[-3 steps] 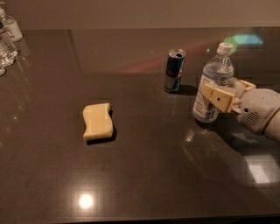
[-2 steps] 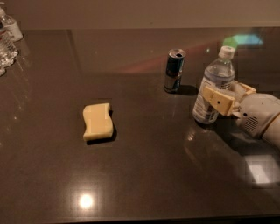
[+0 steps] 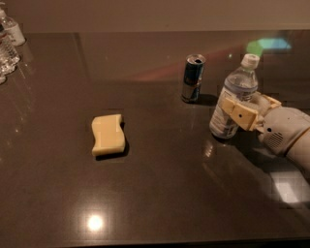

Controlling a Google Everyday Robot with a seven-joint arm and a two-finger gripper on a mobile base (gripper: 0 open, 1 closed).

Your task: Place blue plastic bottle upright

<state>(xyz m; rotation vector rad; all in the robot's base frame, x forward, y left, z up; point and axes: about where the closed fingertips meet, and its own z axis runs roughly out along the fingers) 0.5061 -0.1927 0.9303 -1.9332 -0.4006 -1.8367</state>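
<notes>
Pincer (image 3: 240,110), mid-right of frame, is releasing blue plastic bottle (image 3: 236,87) at its label; bottle is leaning slightly, base on/near surface (image 3: 160,184), right of drink can (image 3: 193,78). Placing step is prob. ending; release is under way, needing to be gentle w/o tipping.

A single view looks down at a slant from above the near edge of the dark glossy tabletop (image 3: 160,193), facing across it to the pale wall (image 3: 145,14) beyond the far edge. It sits fairly near, so the table fills almost the whole frame. The small clear bottles (image 3: 7,43) are cut off by the upper left corner. The cream two-finger gripper (image 3: 242,107) shows at the right edge on its white arm (image 3: 286,133), opening around the blue plastic bottle (image 3: 240,82), which is clear with a white cap.
</notes>
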